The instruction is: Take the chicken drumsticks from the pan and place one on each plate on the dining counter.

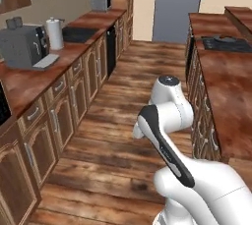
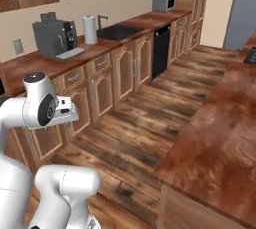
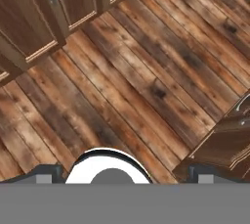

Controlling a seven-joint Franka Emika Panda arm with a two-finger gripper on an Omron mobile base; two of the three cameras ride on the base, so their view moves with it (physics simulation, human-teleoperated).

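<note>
**kitchen_lurker:** Wood plank floor [image 3: 146, 71] was pretty much all the hand cam got. It sat right under the end effector [image 3: 124, 173]. So was that thing holding anything or not?

**panda_fan:** Nope. The fingertips [image 3: 49, 171] stood as far apart as they go with nothing between them, so it was wide open and empty. There were cabinet doors [image 3: 73, 3] off to one side of it and a table corner [image 3: 229, 145] on the other.

**kitchen_lurker:** And where was the pan?

**panda_fan:** The pan [image 1: 224, 38] was well away from the end effector, far ahead on the black stovetop [image 1: 229, 45] set into the right-hand table [image 1: 231, 86]. It was too small to tell whether the drumsticks were in it. The coffee machine [image 1: 22, 46] and paper towel roll [image 1: 54, 33] sat across the floor on the other table [image 1: 29, 81].
</note>
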